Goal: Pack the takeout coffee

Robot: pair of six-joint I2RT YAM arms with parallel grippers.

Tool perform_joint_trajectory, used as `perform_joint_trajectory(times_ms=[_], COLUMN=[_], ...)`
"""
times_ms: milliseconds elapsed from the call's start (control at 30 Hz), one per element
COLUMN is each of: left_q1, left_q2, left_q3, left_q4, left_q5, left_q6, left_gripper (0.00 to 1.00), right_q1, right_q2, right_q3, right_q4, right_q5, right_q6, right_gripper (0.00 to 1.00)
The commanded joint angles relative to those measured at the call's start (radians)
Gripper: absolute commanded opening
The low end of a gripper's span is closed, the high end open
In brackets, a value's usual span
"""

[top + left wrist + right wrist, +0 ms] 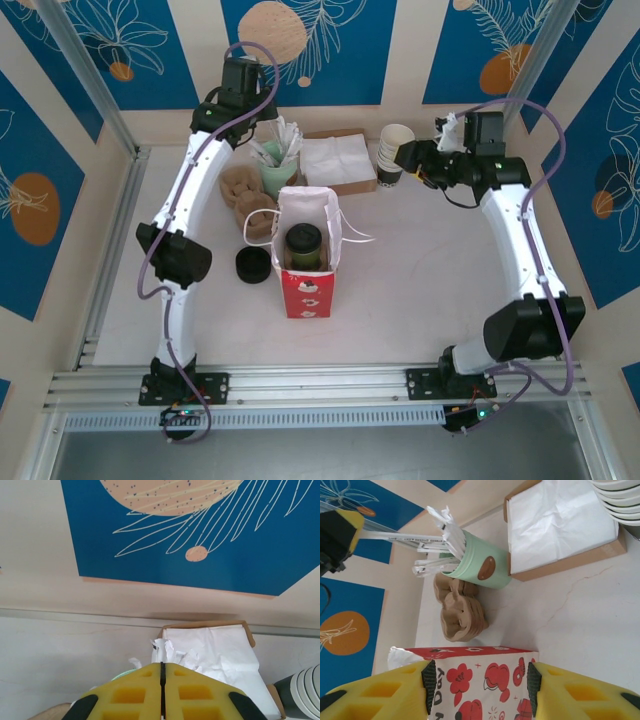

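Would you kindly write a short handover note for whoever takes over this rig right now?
Left gripper: fingers shut, apparently pinching a wrapped straw at the green holder cup.
Right gripper: open, empty, beside the stack of pale cups.
The takeout coffee stands lidded inside the red-and-white bag.
Done: coffee bagged.
Left: probably carrying the straw over and dropping it into the bag.

Red-and-white bag [485, 685] seen through the right jaws' gap, well beyond them. Farther off: brown cup carrier pile [462, 612], mint cup [485, 567], one wrapped straw [405, 536] reaching the left jaws. Napkin box [220, 650] just ahead of the left jaws, pale cup stack [302, 690] to their right. Black lids [253, 264] on the surface [420, 290], far from both.
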Motion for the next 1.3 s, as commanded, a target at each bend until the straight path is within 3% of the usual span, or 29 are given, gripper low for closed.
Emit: perform_joint_trajectory(times_ms=[0, 467, 867, 1267], left_q1=[-0.013, -0.012, -0.014, -0.019], left_q2=[-0.021, -0.086, -0.257, -0.597], left_q3=[-0.024, -0.028, 0.016, -0.267], left_q4=[0.033, 0.047, -0.026, -0.046], left_q5=[-0.007, 0.025, 0.053, 0.154], left_q6=[0.033, 0.056, 0.096, 0.107], left_gripper=[0.08, 0.08, 0.08, 0.08], right_q1=[-0.005, -0.005, -0.002, 0.005], right_q2=[-0.085, -0.272, -0.348, -0.379], right_q3=[-0.08, -0.311, -0.348, -0.356], right_q4=[0.073, 0.087, 0.075, 0.076], right_q5=[-0.016, -0.01, -0.002, -0.007], right_q6=[0.031, 0.018, 0.017, 0.022], right_gripper=[0.53, 0.53, 0.53, 0.53])
